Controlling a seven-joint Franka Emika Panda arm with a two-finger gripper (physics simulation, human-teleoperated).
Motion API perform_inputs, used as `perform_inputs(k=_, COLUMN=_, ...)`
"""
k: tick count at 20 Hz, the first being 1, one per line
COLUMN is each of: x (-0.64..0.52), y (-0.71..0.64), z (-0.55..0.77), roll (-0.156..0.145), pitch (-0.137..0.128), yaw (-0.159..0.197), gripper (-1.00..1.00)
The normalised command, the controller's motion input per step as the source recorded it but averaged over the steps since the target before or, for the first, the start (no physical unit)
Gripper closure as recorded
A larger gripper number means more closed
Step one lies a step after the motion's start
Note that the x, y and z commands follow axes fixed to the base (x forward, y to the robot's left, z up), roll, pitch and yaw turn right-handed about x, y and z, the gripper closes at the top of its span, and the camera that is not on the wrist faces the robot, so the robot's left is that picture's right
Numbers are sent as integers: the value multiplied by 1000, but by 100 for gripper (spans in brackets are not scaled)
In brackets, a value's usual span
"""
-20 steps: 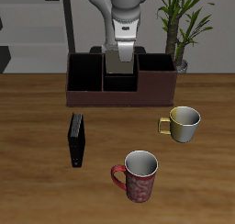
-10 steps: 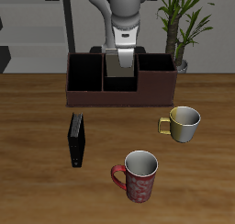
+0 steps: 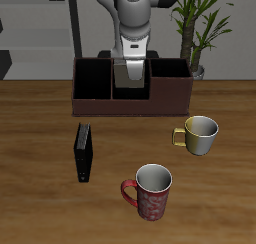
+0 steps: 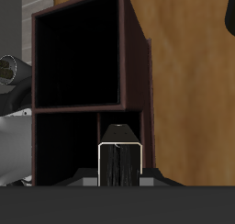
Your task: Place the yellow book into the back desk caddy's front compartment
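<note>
The yellow book (image 3: 131, 75) hangs upright, a grey-tan slab, with its lower part down in the divided middle section of the back desk caddy (image 3: 170, 94). My gripper (image 3: 133, 61) is shut on its top edge. The wrist view looks along the book (image 4: 120, 162), pale-rimmed and end-on between my fingers (image 4: 120, 179). Under it are the caddy's black cells (image 4: 64, 145), and a square cell (image 4: 78, 58) opens just past the book's end. I cannot tell which of these is the front compartment.
A black book (image 3: 84, 153) stands upright on the table before the caddy. A white mug (image 3: 200, 135) with a yellow handle and a red patterned mug (image 3: 150, 191) stand nearer the front edge. A potted plant (image 3: 203, 28) rises behind the caddy's end.
My gripper has sunk a little with the yellow book, so the book reaches deeper into the caddy's middle section. Nothing else on the table has moved.
</note>
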Motion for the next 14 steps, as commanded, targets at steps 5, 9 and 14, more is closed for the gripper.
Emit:
perform_inputs(k=5, x=18, y=3, z=-121, roll=5, pitch=26, yaw=-1, gripper=100)
perform_inputs(k=9, x=18, y=-33, z=-136, roll=-5, pitch=27, yaw=-8, gripper=100)
perform_inputs(k=14, x=21, y=2, z=-156, roll=6, pitch=23, yaw=9, gripper=100)
